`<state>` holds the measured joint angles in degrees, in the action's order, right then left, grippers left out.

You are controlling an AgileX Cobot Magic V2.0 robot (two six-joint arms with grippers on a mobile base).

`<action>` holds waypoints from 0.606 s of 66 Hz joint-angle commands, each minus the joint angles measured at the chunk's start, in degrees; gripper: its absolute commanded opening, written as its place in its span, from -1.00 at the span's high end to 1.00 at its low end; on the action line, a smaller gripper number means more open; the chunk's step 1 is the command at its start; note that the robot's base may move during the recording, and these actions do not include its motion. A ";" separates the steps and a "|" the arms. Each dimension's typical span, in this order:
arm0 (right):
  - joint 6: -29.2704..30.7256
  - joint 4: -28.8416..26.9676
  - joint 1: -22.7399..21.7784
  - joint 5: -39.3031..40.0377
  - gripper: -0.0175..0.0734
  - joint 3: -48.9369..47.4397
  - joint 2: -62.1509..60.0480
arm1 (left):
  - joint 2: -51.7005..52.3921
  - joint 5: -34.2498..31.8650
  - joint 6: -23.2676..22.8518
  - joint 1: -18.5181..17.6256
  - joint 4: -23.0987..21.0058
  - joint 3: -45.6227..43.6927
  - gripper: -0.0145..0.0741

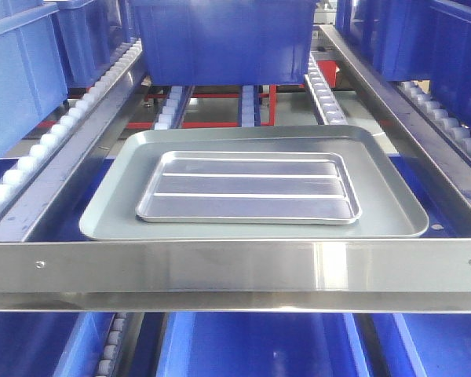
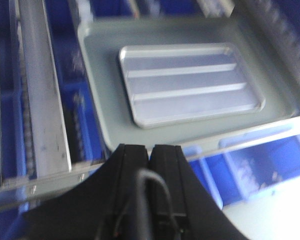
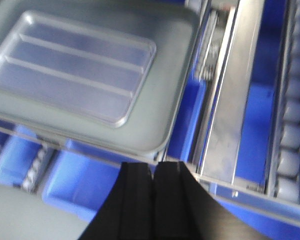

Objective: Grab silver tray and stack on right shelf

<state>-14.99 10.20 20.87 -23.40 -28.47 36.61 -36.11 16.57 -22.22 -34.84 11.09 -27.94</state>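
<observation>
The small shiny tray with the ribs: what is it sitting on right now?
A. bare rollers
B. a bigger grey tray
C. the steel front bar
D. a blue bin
B: the silver tray lies flat inside the larger grey tray, behind the steel front bar.

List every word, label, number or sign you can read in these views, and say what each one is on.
None: no readable text appears in any view.
The silver tray has only raised ribs, no marking.
The grey tray under it is plain.
The steel front bar shows rivets only.
The blue bins carry no visible label.
The left gripper and right gripper are plain black; both wrist views are blurred.
</observation>
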 commanded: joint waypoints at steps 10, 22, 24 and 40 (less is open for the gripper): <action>0.90 0.83 -0.20 7.87 0.49 -1.43 -11.45 | 9.46 -5.02 -0.23 -0.40 1.59 -1.57 0.90; 0.90 0.83 -0.20 8.07 0.49 -1.43 -11.74 | 9.50 -4.88 -0.23 -0.40 1.48 -1.57 0.90; 0.90 0.83 -0.20 8.07 0.49 -1.43 -11.74 | 9.50 -4.88 -0.23 -0.40 1.48 -1.57 0.90; 0.90 0.83 -0.20 8.07 0.49 -1.43 -11.74 | 9.50 -4.88 -0.23 -0.40 1.48 -1.57 0.90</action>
<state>-14.65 10.20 20.87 -20.37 -28.25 24.60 -26.52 16.23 -22.22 -34.96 12.21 -27.81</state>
